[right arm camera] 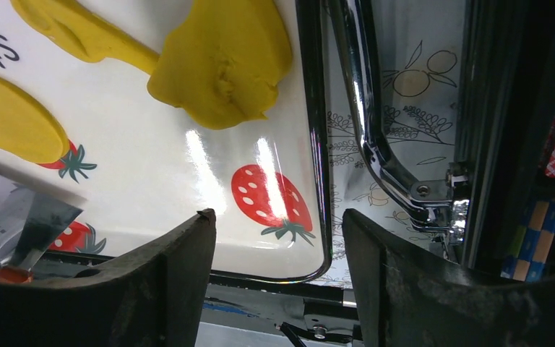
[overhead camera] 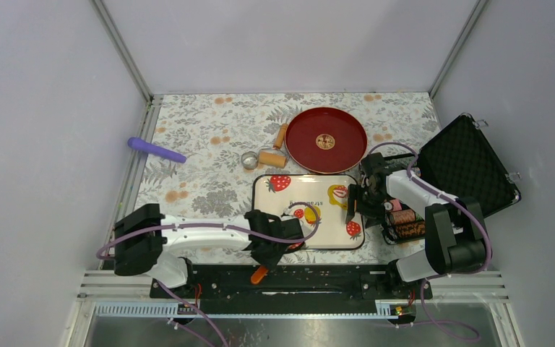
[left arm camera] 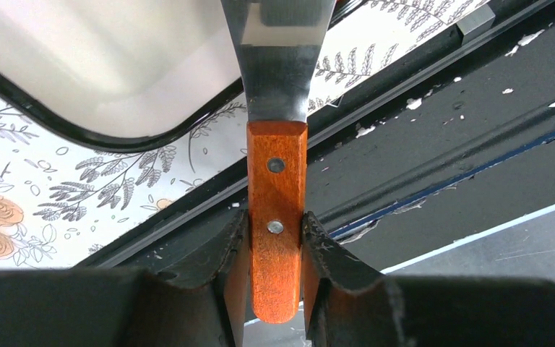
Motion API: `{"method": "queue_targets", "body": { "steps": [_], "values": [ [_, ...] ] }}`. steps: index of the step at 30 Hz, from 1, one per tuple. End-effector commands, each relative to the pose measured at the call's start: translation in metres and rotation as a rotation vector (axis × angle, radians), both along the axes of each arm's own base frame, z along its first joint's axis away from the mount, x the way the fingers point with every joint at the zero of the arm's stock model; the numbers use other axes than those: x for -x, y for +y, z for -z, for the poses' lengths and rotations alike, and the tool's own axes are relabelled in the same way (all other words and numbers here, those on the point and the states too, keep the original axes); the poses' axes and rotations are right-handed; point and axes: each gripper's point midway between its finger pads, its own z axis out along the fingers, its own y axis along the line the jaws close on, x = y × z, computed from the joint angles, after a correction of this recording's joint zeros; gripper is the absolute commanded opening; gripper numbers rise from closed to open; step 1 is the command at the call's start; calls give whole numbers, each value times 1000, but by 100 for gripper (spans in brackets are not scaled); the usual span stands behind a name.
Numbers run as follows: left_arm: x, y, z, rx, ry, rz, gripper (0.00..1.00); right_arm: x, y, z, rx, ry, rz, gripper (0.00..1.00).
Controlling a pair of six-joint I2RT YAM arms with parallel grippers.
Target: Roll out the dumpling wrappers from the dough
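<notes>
A white strawberry-print tray lies in front of my arms. On it, in the right wrist view, sits a thick lump of yellow dough, joined to a flatter yellow strip. A thin flat yellow disc, a dumpling wrapper, lies to its left. My left gripper is shut on the orange wooden handle of a metal scraper, at the tray's near left corner. My right gripper is open and empty above the tray's near right corner.
A red plate sits behind the tray, with a small rolling pin and a metal ring cutter to its left. A purple stick lies at far left. An open black case and a rack of spools stand at right.
</notes>
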Motion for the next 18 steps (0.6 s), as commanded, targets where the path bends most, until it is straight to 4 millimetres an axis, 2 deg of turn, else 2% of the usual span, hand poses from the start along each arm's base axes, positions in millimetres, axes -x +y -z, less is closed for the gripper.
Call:
{"method": "queue_targets", "body": {
  "steps": [1, 9, 18],
  "values": [
    [3, -17, -7, 33, 21, 36, 0, 1, 0, 2, -3, 9, 2, 71],
    [2, -15, -5, -26, 28, 32, 0, 2, 1, 3, -11, 16, -1, 65],
    [-1, -22, -6, -42, 31, 37, 0, 3, 3, 4, -24, 23, -4, 57]
  ]
}}
